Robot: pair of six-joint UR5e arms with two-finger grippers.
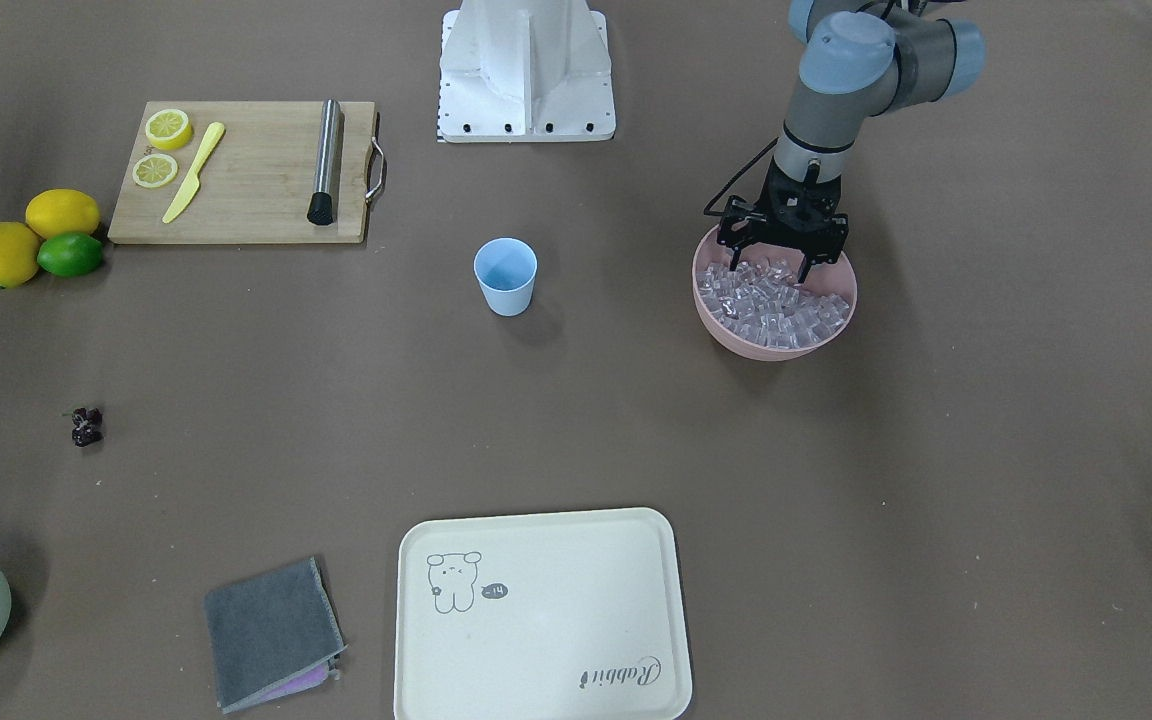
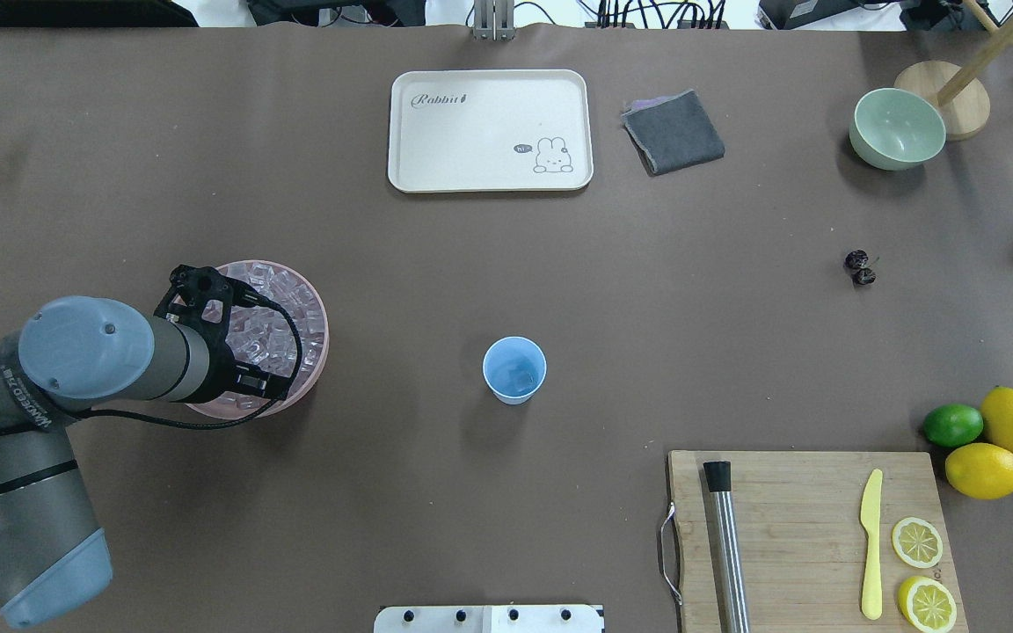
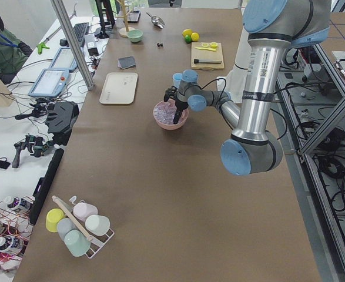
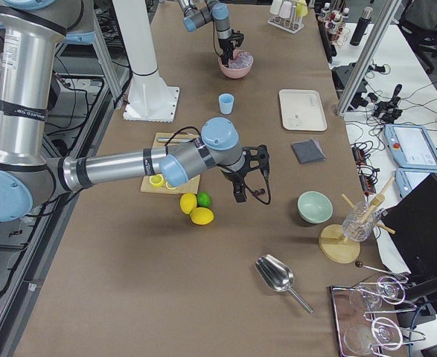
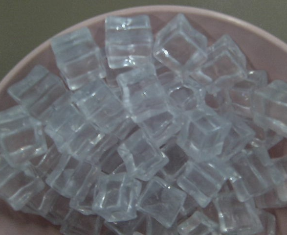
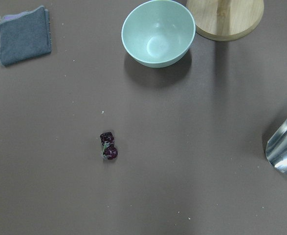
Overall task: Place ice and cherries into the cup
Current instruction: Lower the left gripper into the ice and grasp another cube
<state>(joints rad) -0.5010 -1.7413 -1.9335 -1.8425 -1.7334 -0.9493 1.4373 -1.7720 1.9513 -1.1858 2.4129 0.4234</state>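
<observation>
Left fingers [image 1: 736, 255]: spread apart with nothing between them, tips down at the ice [image 1: 774, 305] by the upper rim of the pink bowl [image 1: 736, 338], upper right of the front-facing frame. In the left wrist view you see cubes, heaped edge to edge.

Right fingers [image 4: 239, 192]: visible from the right-side camera only, where you can tell they are spread. They hang above the table [image 1: 836, 500].

The right wrist view looks down on the cherries [image 6: 108, 146]. They lie bare on the table, centre-left of that frame, well apart from the pale green bowl [image 6: 158, 32].

Cup [image 1: 506, 277]: upright at frame centre, between the pink bowl and the cutting board [image 1: 246, 175], touching neither
</observation>
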